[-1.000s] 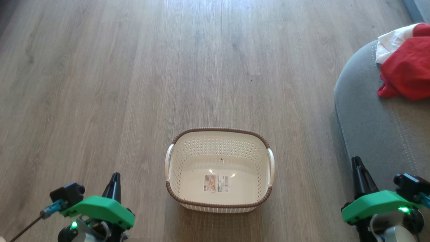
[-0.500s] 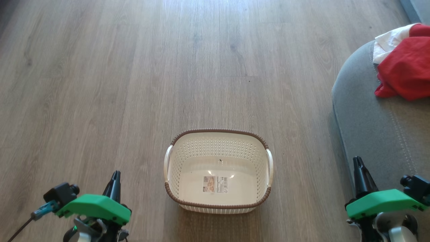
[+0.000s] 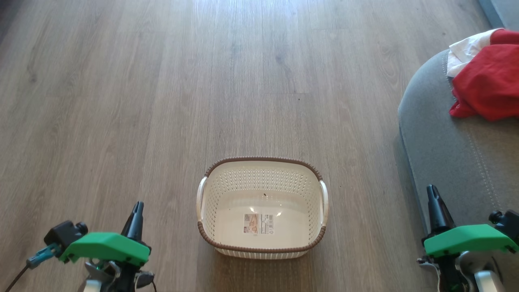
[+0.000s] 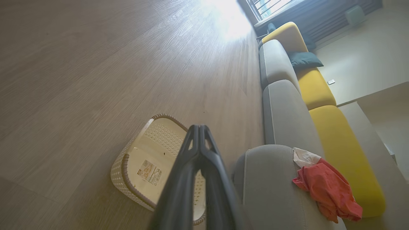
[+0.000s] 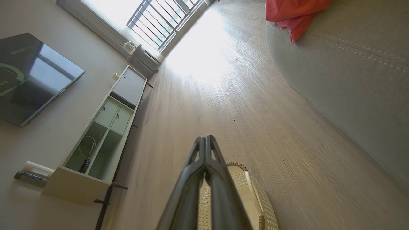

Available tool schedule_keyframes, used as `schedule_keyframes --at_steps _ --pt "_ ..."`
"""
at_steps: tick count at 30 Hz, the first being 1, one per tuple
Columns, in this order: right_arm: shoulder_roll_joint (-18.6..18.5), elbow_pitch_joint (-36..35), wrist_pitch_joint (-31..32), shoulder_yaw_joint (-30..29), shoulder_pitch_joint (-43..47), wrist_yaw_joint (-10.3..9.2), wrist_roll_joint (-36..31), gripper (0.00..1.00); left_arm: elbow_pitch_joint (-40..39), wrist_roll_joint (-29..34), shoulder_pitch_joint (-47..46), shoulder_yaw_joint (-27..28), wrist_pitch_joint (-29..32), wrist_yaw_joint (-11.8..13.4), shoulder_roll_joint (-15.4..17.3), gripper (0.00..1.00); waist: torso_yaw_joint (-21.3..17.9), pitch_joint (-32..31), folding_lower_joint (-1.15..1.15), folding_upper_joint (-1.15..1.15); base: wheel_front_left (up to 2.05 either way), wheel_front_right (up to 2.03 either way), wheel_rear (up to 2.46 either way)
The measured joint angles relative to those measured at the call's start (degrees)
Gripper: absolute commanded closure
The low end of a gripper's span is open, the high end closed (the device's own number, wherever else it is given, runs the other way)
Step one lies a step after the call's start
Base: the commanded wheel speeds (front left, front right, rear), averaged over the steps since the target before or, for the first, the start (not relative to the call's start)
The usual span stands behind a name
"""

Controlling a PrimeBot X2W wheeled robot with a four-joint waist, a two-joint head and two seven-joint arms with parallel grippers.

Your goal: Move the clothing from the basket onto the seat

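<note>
Red and white soft fabric clothing (image 3: 486, 77) is lying on the large grey upholstered seat (image 3: 438, 142) at the right edge of the head view, well apart from the left gripper (image 3: 138, 206) and the right gripper (image 3: 432, 190).
The small cream perforated plastic basket (image 3: 261, 161) with a brown woven-look rim is sitting on the wooden plank floor (image 3: 121, 101) at lower centre, and the paper label (image 3: 258, 223) on its bare bottom is showing print too small to read. The left gripper at lower left and the right gripper at lower right, by the seat's edge, are each pressing their two long dark fingers together tip to tip, with the basket lying between them, touching neither.
</note>
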Motion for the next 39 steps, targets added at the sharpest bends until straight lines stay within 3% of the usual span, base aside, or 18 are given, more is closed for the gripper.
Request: schedule_keyframes --at_steps 39 --pt "0.00 -0.91 6.23 -0.30 -0.57 0.00 29.39 1.00 -2.29 -20.67 0.01 6.88 6.15 -5.41 -2.85 1.00 -1.12 -0.84 0.00 0.00 0.00 0.00 0.00"
